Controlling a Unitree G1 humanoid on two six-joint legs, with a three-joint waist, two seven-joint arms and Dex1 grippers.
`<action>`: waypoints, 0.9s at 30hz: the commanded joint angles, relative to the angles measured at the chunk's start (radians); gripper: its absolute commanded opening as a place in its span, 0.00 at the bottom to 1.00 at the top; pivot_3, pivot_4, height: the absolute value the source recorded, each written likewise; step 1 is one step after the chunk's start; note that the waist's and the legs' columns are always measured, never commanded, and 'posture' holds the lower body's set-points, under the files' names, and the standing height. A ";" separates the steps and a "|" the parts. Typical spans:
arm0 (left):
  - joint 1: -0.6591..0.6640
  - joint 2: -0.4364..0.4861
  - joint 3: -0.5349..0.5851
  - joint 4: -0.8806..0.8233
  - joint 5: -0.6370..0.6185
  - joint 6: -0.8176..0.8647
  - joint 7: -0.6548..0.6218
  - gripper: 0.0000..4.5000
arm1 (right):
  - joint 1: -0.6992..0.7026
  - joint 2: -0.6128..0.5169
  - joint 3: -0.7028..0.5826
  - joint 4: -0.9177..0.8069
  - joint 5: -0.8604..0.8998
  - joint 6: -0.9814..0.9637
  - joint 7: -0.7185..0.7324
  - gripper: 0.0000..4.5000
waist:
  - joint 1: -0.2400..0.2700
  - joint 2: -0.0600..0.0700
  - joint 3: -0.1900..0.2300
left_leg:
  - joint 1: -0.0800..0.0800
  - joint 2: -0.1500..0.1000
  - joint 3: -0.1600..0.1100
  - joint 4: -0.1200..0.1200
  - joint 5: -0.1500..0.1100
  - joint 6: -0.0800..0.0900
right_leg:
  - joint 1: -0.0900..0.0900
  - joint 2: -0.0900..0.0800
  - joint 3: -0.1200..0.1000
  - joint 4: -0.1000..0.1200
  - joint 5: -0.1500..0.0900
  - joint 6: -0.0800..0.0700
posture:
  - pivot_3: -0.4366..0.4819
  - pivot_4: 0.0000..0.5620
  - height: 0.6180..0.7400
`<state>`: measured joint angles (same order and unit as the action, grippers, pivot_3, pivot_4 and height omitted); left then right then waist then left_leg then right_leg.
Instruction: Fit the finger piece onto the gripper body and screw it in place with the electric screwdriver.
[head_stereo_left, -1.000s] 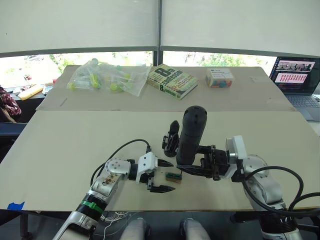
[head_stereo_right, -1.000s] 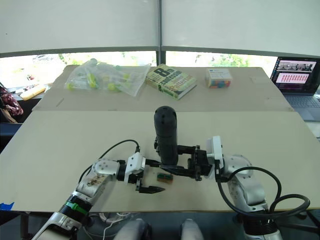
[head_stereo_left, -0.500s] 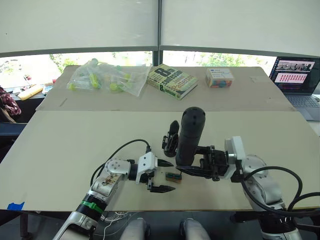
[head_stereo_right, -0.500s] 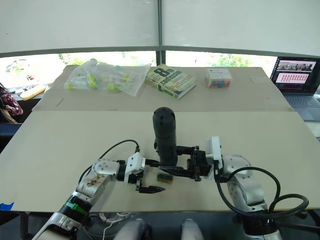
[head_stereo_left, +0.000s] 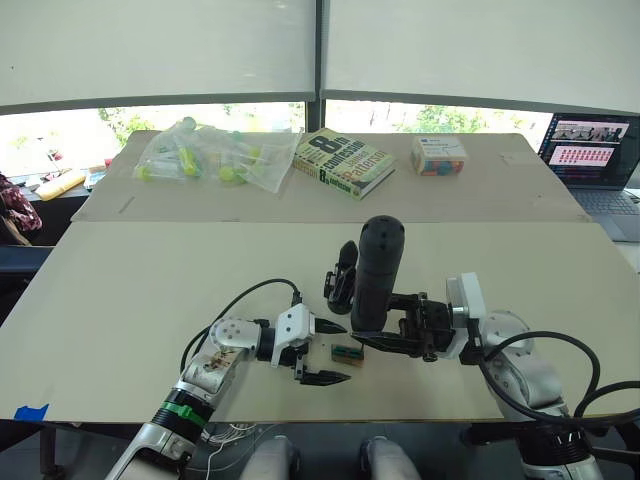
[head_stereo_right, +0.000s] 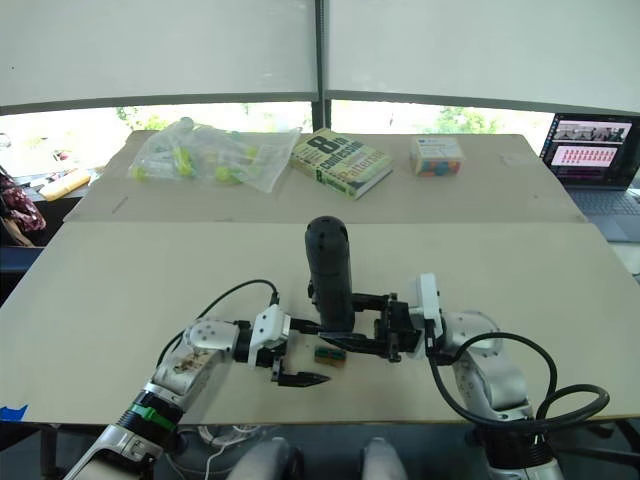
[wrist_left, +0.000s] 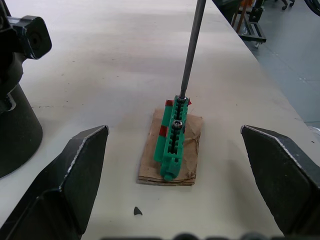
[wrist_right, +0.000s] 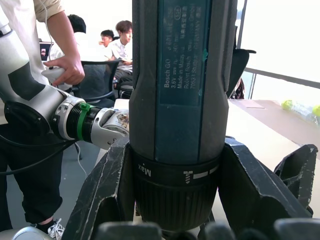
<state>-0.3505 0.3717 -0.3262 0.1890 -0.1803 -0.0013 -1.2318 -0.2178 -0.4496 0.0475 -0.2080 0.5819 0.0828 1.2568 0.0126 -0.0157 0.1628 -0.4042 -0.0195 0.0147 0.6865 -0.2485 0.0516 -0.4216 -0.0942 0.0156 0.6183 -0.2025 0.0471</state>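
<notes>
My right gripper (head_stereo_left: 388, 336) is shut on the electric screwdriver (head_stereo_left: 378, 272), holding the thick black body upright near its lower end (wrist_right: 182, 100). Its thin metal bit (wrist_left: 192, 50) points down onto the top of a small green-and-black block (wrist_left: 172, 135) that lies on a scrap of brown card. My left gripper (head_stereo_left: 335, 352) is open, with one finger on each side of that block (head_stereo_left: 347, 351). The gripper body (head_stereo_left: 342, 280), black with an upright pointed finger, stands just behind the block, to the left of the screwdriver. The finger piece is in view.
On the far table lie a book (head_stereo_left: 343, 161), a clear bag of tubes (head_stereo_left: 210, 155) and a small box (head_stereo_left: 440, 155). A laptop (head_stereo_left: 590, 150) sits at the far right. Blue tape (head_stereo_left: 30, 411) marks the near left edge. People (wrist_right: 65, 55) stand and sit beyond the table.
My right gripper has edged slightly down with the screwdriver. The left gripper and the block have not moved.
</notes>
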 joint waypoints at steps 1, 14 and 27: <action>0.023 -0.004 -0.027 0.002 0.007 0.010 -0.004 1.00 | -0.003 0.000 -0.003 -0.042 0.018 -0.011 -0.003 0.42 | 0.000 0.000 0.000 | 0.000 0.000 0.000 0.000 0.000 0.000 | 0.000 0.000 0.000 0.000 0.000 0.000 | 0.48 0.27 1.00; 0.030 -0.004 -0.028 -0.005 0.007 0.013 0.004 1.00 | -0.009 0.003 0.017 -0.026 -0.004 -0.014 -0.014 0.42 | 0.000 0.000 -0.001 | 0.001 0.000 0.000 0.000 0.000 0.000 | 0.000 0.000 0.000 0.000 0.000 0.000 | 0.48 0.27 1.00; 0.027 -0.002 -0.026 0.006 0.009 0.009 0.002 1.00 | -0.010 0.007 0.020 -0.001 -0.023 -0.040 -0.018 0.42 | -0.001 0.000 -0.001 | 0.001 0.000 0.000 0.000 0.000 0.000 | 0.001 0.000 0.000 0.000 0.000 0.000 | 0.48 0.27 1.00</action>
<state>-0.3424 0.3717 -0.3261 0.1839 -0.1803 -0.0002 -1.2250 -0.2202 -0.4449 0.0696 -0.2048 0.5604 0.0657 1.2367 0.0121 -0.0159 0.1618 -0.4031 -0.0194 0.0147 0.6865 -0.2485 0.0516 -0.4208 -0.0942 0.0156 0.6183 -0.2025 0.0471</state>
